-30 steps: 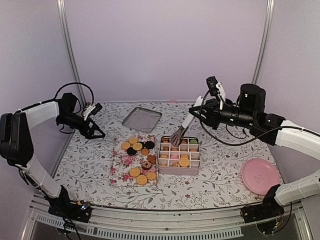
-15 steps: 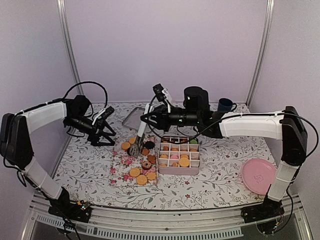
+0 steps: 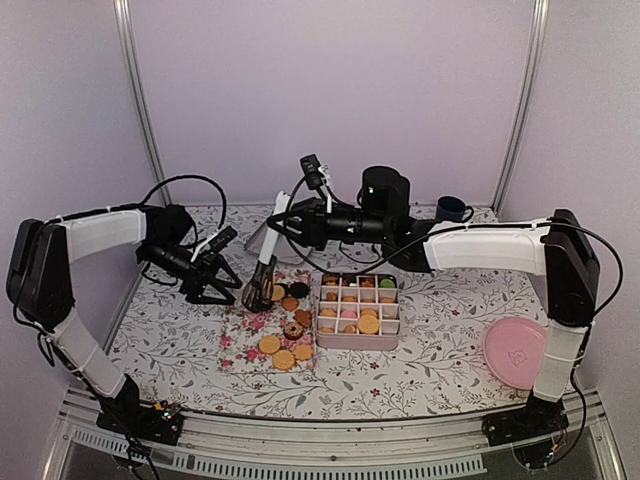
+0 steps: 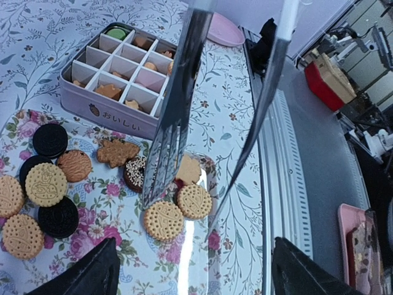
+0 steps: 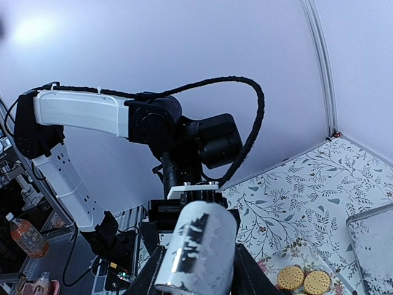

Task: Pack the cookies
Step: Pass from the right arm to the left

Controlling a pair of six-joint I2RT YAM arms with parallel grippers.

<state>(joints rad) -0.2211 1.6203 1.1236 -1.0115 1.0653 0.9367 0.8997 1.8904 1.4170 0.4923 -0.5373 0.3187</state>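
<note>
Golden and black cookies [image 4: 46, 184], rose-print cloth [image 4: 98, 228]

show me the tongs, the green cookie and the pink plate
tongs [image 4: 177, 117], left wrist view, on the broad left blade
green cookie [image 4: 114, 31], left wrist view, on its top face
pink plate [image 3: 520, 352], top external view, on its bare middle

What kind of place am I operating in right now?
Probably a robot test booth, not a kitchen: plain lilac walls between metal posts, a floral-clothed table, and an aluminium rail along the near edge.
</note>
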